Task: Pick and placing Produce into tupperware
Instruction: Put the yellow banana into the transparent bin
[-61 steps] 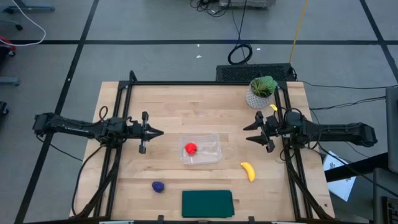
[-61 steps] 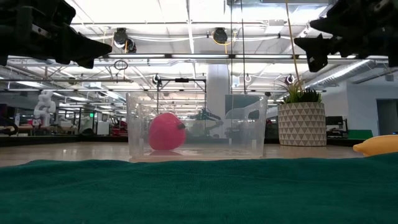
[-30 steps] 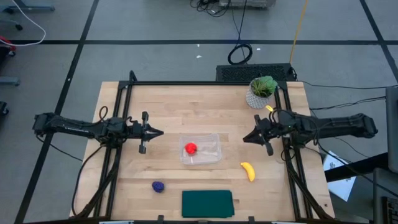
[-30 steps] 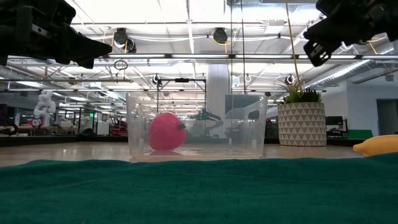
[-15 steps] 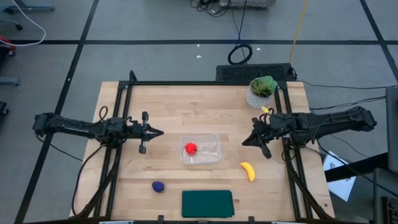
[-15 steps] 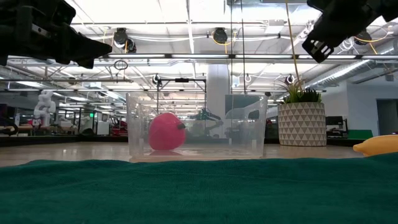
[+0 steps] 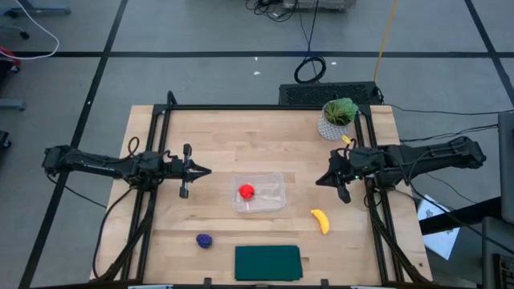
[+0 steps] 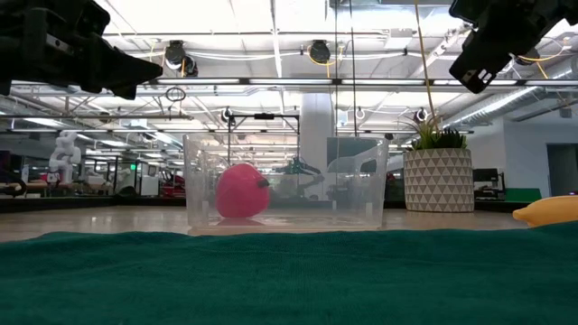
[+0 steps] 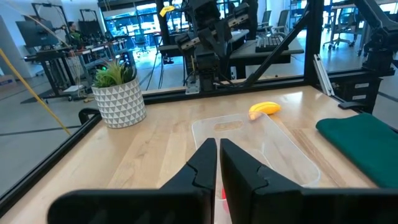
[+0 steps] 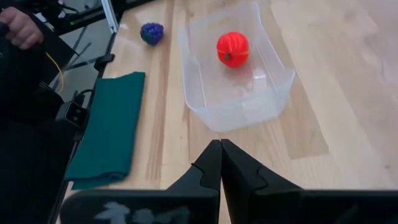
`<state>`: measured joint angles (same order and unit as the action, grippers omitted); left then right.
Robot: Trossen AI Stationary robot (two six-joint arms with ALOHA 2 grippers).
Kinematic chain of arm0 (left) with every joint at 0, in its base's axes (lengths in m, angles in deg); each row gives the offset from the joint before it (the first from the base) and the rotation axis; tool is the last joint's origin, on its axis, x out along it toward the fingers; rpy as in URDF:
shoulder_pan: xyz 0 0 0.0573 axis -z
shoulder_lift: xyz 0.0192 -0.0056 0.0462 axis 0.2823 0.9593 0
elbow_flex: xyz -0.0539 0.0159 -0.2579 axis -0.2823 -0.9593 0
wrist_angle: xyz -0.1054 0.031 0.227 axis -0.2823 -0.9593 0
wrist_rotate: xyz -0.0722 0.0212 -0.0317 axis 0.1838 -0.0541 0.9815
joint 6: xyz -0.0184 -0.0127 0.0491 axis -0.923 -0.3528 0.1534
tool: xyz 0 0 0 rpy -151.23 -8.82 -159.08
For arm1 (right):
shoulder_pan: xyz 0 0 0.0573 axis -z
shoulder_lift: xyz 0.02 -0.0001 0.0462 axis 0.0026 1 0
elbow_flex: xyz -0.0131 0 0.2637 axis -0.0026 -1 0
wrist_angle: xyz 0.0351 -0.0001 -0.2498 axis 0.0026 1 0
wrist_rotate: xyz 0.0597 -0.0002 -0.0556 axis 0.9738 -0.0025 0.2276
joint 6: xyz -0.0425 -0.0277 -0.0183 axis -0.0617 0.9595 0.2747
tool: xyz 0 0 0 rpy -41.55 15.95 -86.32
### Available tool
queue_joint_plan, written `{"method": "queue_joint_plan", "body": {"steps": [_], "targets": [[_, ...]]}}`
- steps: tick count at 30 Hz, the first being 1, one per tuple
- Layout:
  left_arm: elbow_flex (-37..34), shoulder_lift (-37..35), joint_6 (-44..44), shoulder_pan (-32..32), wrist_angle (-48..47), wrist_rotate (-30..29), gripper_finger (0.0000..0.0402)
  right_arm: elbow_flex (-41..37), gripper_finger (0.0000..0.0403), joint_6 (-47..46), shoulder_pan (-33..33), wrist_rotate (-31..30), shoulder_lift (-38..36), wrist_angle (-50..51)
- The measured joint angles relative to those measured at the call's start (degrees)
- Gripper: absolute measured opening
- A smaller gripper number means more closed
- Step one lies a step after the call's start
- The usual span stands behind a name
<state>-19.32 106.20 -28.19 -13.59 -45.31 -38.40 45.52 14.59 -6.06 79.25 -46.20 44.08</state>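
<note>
1. Tupperware [image 7: 259, 193] stands near the middle of the wooden counter [image 7: 241, 144] — a clear tub with rounded corners, seen also in the low view [image 8: 285, 181] and both wrist views.
2. Inside the tub lies the red round piece [image 7: 246, 191], toward the side of the left arm; in the right wrist view it rests on the tub floor [image 10: 232, 48].
3. Yellow banana [image 7: 320, 221] lies on the counter outside the tub, on the right arm's side and toward the front edge.
4. Dark purple lump [image 7: 204, 240] lies on the counter near the front, just beside the dark green mat [image 7: 267, 262] and apart from the tub.
5. Left end effector [image 7: 201, 170] hangs above the counter beside the tub, pointing toward it; its two fingers [image 9: 205, 163] are nearly together with only a thin gap, and they hold nothing.
6. Right end effector [image 7: 321, 178] hangs above the counter on the other side of the tub, between the potted plant [image 7: 337, 118] and the banana — its fingers [image 10: 210, 163] are pressed together and empty.
7. In the right wrist view a person's hand [image 10: 18, 26] shows at the far edge, beyond the counter.
</note>
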Motion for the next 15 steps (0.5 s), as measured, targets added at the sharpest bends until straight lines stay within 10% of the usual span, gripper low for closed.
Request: {"method": "queue_joint_plan", "body": {"steps": [15], "targets": [[0.0,0.0,0.0,0.0,0.02,0.0,0.0026,1.13,0.0,-7.97,-4.28,-0.1,0.53,4.26]]}}
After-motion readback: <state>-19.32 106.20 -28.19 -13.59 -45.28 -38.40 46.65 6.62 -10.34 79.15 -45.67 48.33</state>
